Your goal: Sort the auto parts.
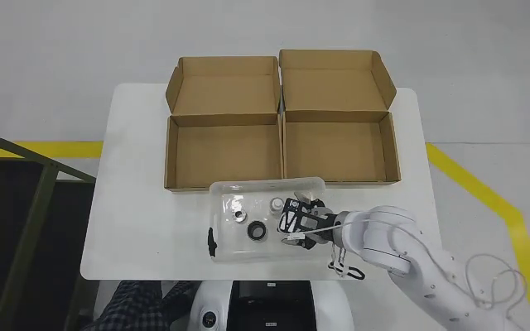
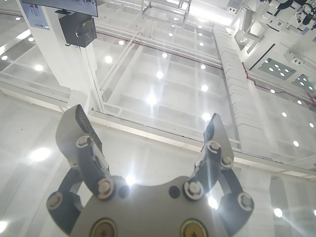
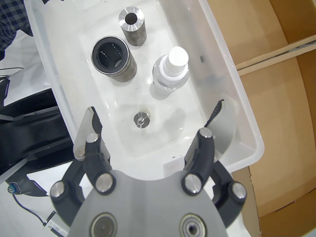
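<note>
A clear plastic bin (image 1: 222, 192) sits at the table's near edge with auto parts in it. The right wrist view shows a black-rimmed linear bearing (image 3: 113, 61), a grey metal sleeve (image 3: 132, 27), a white capped bottle (image 3: 172, 71) and a small metal fitting (image 3: 141, 120) on the bin's floor. My right gripper (image 3: 156, 107) hangs open above the bin's right end (image 1: 298, 222), with the small fitting just below and between its fingers, not touched. In the top view the bearing (image 1: 257, 232), sleeve (image 1: 238, 217) and bottle (image 1: 275, 203) lie left of it. My left gripper (image 2: 147, 113) is open, empty and points at the ceiling.
Two open cardboard boxes stand side by side behind the bin, the left box (image 1: 224, 153) and the right box (image 1: 335, 149), both with bare floors and flaps folded back. The right box's wall (image 3: 279, 94) runs close beside the bin's rim (image 3: 246, 114).
</note>
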{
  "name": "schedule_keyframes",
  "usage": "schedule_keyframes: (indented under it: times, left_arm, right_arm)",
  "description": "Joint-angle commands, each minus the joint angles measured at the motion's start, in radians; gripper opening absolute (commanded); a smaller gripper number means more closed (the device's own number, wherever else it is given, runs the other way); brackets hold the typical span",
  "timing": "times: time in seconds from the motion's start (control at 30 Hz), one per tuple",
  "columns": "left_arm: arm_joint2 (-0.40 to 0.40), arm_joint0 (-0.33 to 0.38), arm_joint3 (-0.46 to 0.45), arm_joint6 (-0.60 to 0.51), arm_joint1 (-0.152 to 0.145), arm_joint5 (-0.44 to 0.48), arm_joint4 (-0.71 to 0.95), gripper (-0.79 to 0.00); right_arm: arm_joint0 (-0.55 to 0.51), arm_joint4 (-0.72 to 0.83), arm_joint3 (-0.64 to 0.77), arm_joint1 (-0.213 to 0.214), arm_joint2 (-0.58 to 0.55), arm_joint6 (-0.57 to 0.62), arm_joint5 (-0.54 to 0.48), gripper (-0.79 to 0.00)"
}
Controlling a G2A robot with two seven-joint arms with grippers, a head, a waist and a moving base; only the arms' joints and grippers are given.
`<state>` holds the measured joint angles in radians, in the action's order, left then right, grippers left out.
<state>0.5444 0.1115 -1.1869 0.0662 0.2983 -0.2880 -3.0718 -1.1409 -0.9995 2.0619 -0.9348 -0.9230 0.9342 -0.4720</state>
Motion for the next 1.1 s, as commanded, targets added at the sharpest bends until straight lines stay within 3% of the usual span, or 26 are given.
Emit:
schedule_keyframes:
  times: [0.0,0.33,0.43,0.73,0.83,1.07]
  left_arm:
    - [0.0,0.0,0.0,0.0,0.0,0.0,0.0,0.0]
    - [0.0,0.0,0.0,0.0,0.0,0.0,0.0,0.0]
    - [0.0,0.0,0.0,0.0,0.0,0.0,0.0,0.0]
    - [0.0,0.0,0.0,0.0,0.0,0.0,0.0,0.0]
    - [0.0,0.0,0.0,0.0,0.0,0.0,0.0,0.0]
    - [0.0,0.0,0.0,0.0,0.0,0.0,0.0,0.0]
  right_arm:
    - [0.002,0.002,-0.006,-0.001,0.003,0.005,-0.004,-0.08]
    - [0.025,0.023,-0.061,-0.01,0.022,0.025,-0.021,-0.126]
    - [0.035,0.03,-0.078,-0.013,0.031,0.033,-0.027,-0.191]
    - [0.067,0.038,-0.124,-0.025,0.063,0.062,-0.036,-0.151]
    - [0.075,0.039,-0.136,-0.028,0.073,0.066,-0.038,-0.175]
    - [0.092,0.038,-0.165,-0.038,0.097,0.07,-0.04,-0.397]
